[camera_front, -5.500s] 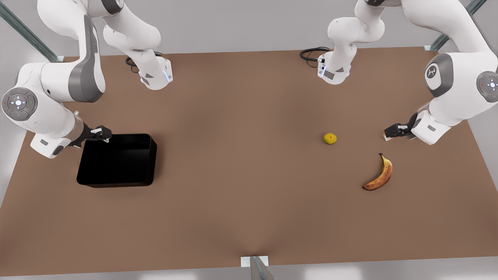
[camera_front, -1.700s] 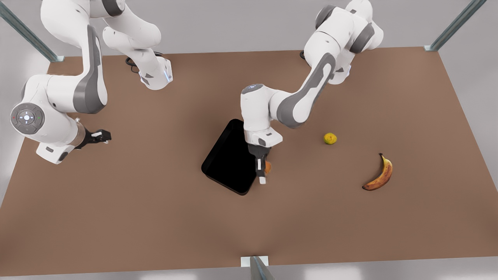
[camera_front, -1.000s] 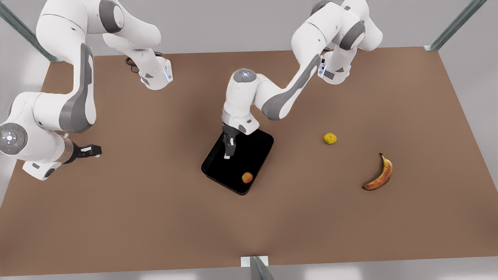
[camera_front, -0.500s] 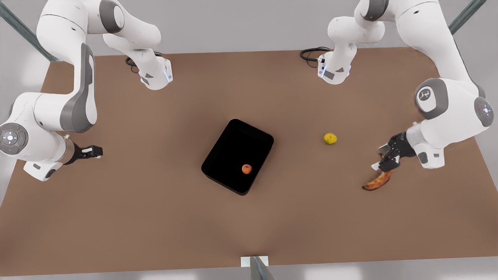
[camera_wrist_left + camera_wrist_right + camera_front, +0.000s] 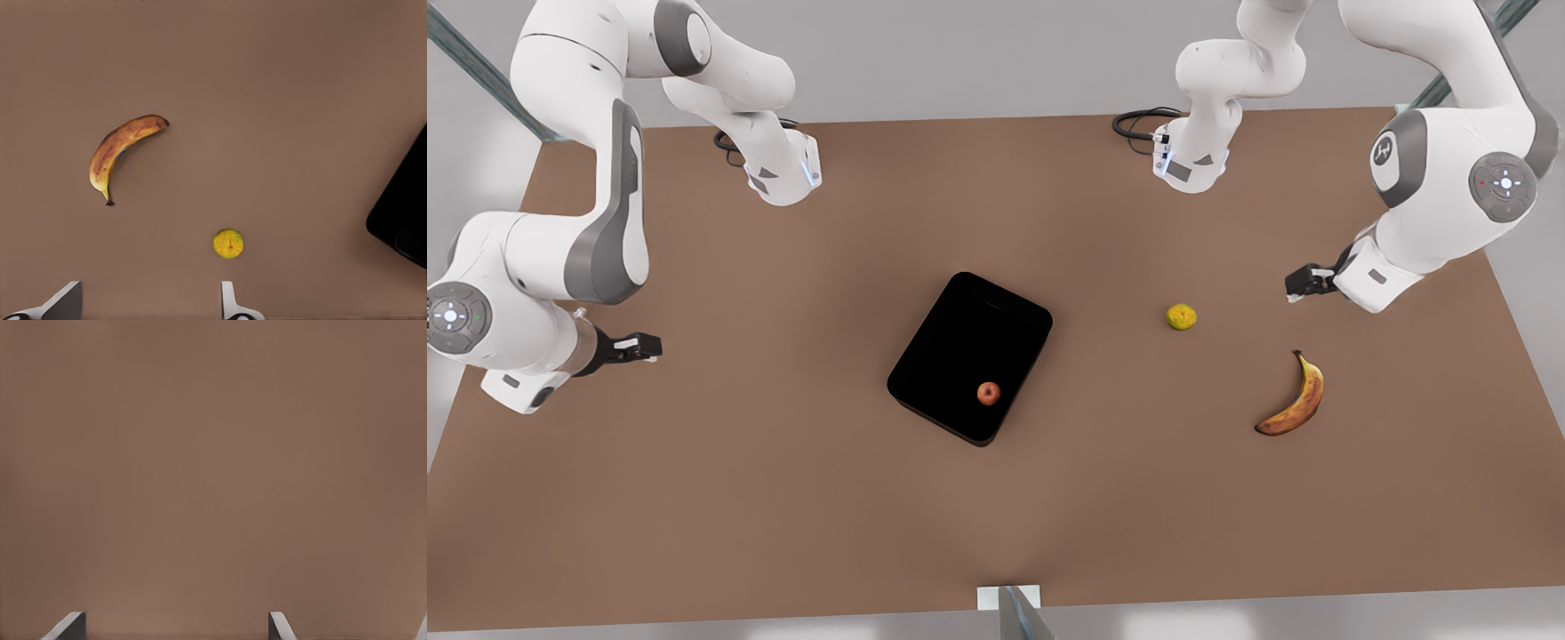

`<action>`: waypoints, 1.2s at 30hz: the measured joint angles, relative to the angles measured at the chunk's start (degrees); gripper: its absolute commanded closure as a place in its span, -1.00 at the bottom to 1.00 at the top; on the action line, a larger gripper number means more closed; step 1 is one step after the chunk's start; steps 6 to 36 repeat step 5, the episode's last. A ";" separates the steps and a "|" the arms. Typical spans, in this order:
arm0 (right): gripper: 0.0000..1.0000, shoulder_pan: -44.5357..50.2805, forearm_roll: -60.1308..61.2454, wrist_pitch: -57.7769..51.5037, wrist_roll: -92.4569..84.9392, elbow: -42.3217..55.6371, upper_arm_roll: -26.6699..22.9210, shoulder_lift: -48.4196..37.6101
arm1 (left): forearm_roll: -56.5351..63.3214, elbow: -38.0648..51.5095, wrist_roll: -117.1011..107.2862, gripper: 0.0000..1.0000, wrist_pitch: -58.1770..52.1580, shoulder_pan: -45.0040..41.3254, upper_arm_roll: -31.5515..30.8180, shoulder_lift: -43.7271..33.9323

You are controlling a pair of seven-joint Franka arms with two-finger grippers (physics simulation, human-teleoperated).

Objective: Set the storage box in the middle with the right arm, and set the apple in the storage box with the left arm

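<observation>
We see a broad brown flat tabletop [image 5: 783, 498] carrying everything. Two white jointed robot arms with grey joint covers wait at its sides: the right arm [image 5: 543, 258] at the front view's left, the left arm [image 5: 1449, 178] at the front view's right.

Next in size is the black glossy shallow rectangular storage box [image 5: 960, 342] with rounded corners, lying skewed in the middle of the table; one corner of it [image 5: 403, 213] shows in the left wrist view. Then comes the curved brown-spotted yellow banana [image 5: 1294, 400], near the front view's right and well apart from the box.

The left arm's small black gripper [image 5: 1303, 284] hangs above bare table, fingers [image 5: 230, 303] spread wide with nothing between them. The right arm's small black gripper [image 5: 640, 345] hangs over bare table too, its fingers [image 5: 277, 625] likewise parted and empty.

A small round yellow-green fruit [image 5: 1181, 316] sits between box and left gripper. The tiny round red-orange apple [image 5: 989, 393] rests inside the storage box, near the corner toward the camera.
</observation>
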 measured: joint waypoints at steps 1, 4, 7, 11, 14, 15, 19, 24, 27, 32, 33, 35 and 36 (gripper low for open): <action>-1.00 -0.07 0.03 0.00 0.00 0.00 0.01 0.00 | 0.10 6.13 -0.08 -1.00 -1.88 -0.44 -0.09 4.80; -1.00 -0.03 0.00 0.00 -0.08 0.00 0.05 0.00 | 0.28 7.03 -0.18 -1.00 -2.07 0.42 -0.17 5.59; -1.00 -0.05 0.00 0.00 -0.09 0.00 -0.04 0.00 | 0.31 7.03 -0.18 -1.00 -2.07 0.35 -0.17 5.59; -1.00 -0.05 0.00 0.00 -0.09 0.00 -0.04 0.00 | 0.31 7.03 -0.18 -1.00 -2.07 0.35 -0.17 5.59; -1.00 -0.05 0.00 0.00 -0.09 0.00 -0.04 0.00 | 0.31 7.03 -0.18 -1.00 -2.07 0.35 -0.17 5.59; -1.00 -0.05 0.00 0.00 -0.09 0.00 -0.04 0.00 | 0.31 7.03 -0.18 -1.00 -2.07 0.35 -0.17 5.59; -1.00 -0.05 0.00 0.00 -0.09 0.00 -0.04 0.00 | 0.31 7.03 -0.18 -1.00 -2.07 0.35 -0.17 5.59; -1.00 -0.05 0.00 0.00 -0.09 0.00 -0.04 0.00 | 0.31 7.03 -0.18 -1.00 -2.07 0.35 -0.17 5.59; -1.00 -0.05 0.00 0.00 -0.09 0.00 -0.04 0.00 | 0.31 7.03 -0.18 -1.00 -2.07 0.35 -0.17 5.59; -1.00 -0.05 0.00 0.00 -0.09 0.00 -0.04 0.00 | 0.31 7.03 -0.18 -1.00 -2.07 0.35 -0.17 5.59; -1.00 -0.05 0.00 0.00 -0.09 0.00 -0.04 0.00 | 0.31 7.03 -0.18 -1.00 -2.07 0.35 -0.17 5.59; -1.00 -0.05 0.00 0.00 -0.09 0.00 -0.04 0.00 | 0.31 7.03 -0.18 -1.00 -2.07 0.35 -0.17 5.59; -1.00 -0.05 0.00 0.00 -0.09 0.00 -0.04 0.00 | 0.31 7.03 -0.18 -1.00 -2.07 0.35 -0.17 5.59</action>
